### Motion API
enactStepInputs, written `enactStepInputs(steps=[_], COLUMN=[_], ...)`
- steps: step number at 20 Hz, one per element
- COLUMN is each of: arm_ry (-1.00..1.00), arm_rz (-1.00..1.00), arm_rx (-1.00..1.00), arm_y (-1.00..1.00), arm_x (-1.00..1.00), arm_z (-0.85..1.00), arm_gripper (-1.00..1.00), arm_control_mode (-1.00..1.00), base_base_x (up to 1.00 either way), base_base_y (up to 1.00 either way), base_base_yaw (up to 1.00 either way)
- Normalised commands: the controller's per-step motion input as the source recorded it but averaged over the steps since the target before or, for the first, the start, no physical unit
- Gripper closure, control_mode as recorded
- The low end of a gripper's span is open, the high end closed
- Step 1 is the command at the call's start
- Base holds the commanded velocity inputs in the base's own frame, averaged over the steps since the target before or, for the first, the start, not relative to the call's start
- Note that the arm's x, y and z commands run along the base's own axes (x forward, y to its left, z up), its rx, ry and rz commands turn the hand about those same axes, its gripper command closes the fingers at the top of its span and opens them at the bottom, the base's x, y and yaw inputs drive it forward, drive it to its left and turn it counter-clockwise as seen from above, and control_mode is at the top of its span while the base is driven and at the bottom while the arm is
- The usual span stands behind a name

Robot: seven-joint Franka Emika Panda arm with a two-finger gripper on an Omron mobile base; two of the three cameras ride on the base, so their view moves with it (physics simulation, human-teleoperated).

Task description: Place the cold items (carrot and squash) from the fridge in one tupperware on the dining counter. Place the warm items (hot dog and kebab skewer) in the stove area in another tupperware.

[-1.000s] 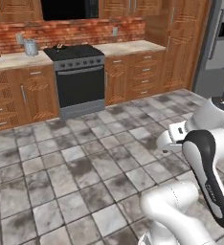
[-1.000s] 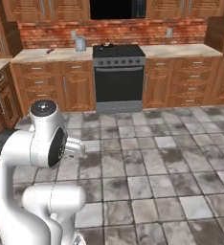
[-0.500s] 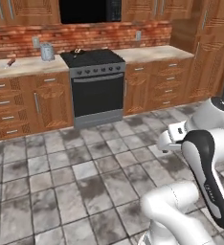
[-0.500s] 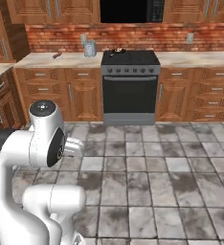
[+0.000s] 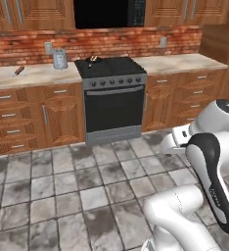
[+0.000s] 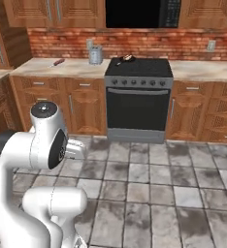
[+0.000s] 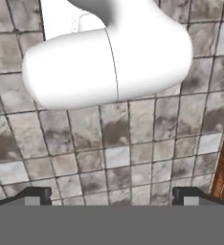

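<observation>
We see a small dark pan-like thing with something yellowish in it [image 5: 93,59] on the back left burner of the stove [image 5: 111,68]; it is too small for us to tell which food it is. A short reddish item [image 5: 19,70], too small to name, lies on the beige counter [image 5: 33,76] at about nine o'clock from the stove, near a grey metal canister [image 5: 60,59]. The room has wooden cabinets, a red brick backsplash, a black microwave [image 5: 109,13] above the stove, and a grey stone tile floor [image 5: 62,191]. In the hand view the gripper [image 7: 112,197] points down at the floor, its fingertips [image 7: 37,195] standing wide apart and holding nothing. The stove items lie well apart from it, toward twelve o'clock across the floor.
</observation>
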Motion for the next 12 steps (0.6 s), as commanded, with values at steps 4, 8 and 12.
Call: enactStepInputs(steps=[4,8,12], arm_ry=[0.00,0.00,0.00], arm_rz=[0.00,0.00,0.00], arm_rx=[0.00,0.00,0.00], arm_y=[0.00,0.00,0.00], arm_x=[0.00,0.00,0.00], arm_z=[0.00,0.00,0.00], arm_gripper=[-1.00,-1.00,-1.00], arm_control_mode=[1.00,1.00,1.00], base_base_x=[1.00,1.00,0.99], base_base_y=[-0.34,-0.34,-0.35], base_base_yaw=[0.21,0.20,0.14])
